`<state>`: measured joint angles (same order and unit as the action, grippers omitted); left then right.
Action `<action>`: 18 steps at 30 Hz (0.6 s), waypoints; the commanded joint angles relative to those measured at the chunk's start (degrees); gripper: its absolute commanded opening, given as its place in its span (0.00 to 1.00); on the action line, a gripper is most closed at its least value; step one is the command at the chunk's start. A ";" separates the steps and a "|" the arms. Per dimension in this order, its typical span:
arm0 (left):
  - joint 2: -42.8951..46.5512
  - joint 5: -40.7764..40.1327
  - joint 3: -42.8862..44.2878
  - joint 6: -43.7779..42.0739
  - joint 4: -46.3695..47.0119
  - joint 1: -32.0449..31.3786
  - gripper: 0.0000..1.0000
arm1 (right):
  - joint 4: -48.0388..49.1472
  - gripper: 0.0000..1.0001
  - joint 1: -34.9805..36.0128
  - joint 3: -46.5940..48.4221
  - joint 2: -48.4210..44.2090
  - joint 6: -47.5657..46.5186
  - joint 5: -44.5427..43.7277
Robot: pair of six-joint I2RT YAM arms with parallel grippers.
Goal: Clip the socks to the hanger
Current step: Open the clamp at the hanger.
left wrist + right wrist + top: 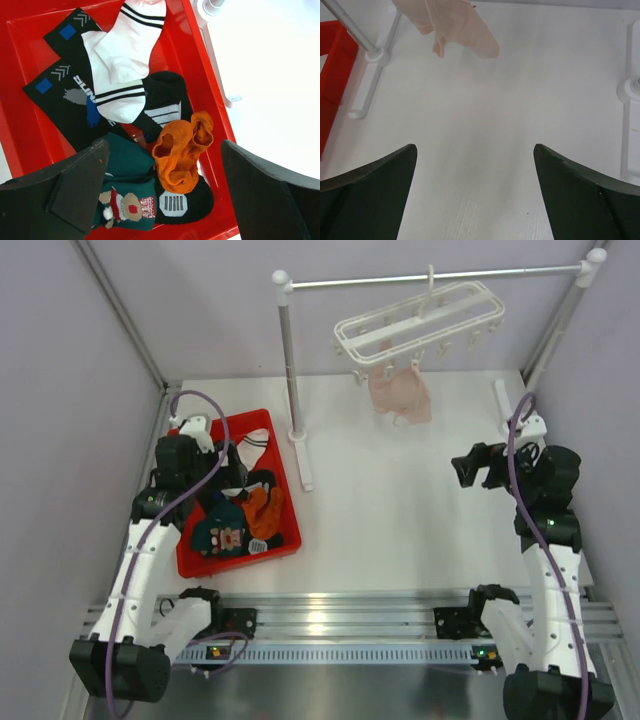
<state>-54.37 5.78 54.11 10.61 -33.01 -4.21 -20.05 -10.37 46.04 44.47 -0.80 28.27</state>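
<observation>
Several socks lie in a red tray (pixel 284 540): an orange sock (pixel 182 155), a dark teal sock with a cartoon face (pixel 125 202), white socks (pixel 127 52) and black socks with blue patches (pixel 60 85). My left gripper (pixel 162 187) is open above the orange and teal socks, holding nothing; in the top view the left gripper (pixel 235 480) hangs over the tray. The white grid hanger (pixel 420 322) hangs on the rail with a pale pink sock (pixel 400 395) clipped under it. My right gripper (pixel 470 468) is open and empty above the bare table; in its wrist view the right gripper (pixel 475 165) faces the pink sock (pixel 455 22).
A metal rail on white posts (pixel 290 360) spans the back, with feet on the table (pixel 303 465) and at the right (pixel 505 400). Grey walls close in both sides. An aluminium rail (pixel 340 620) runs along the near edge.
</observation>
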 commanded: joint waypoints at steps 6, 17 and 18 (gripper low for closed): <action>4.27 11.24 3.20 -5.40 4.19 0.25 0.98 | 5.36 1.00 -0.26 2.74 -3.78 4.74 2.04; 16.75 33.50 -9.80 1.16 34.49 0.16 0.98 | 21.89 0.97 8.41 10.29 6.94 13.28 2.94; 16.40 34.03 -9.98 0.99 35.03 0.08 0.98 | 23.12 0.96 9.92 10.99 8.34 12.23 1.97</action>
<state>-38.24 34.74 45.82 9.63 -11.62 -4.16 -5.52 -4.62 52.12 51.35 10.63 31.77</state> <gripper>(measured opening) 0.980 0.973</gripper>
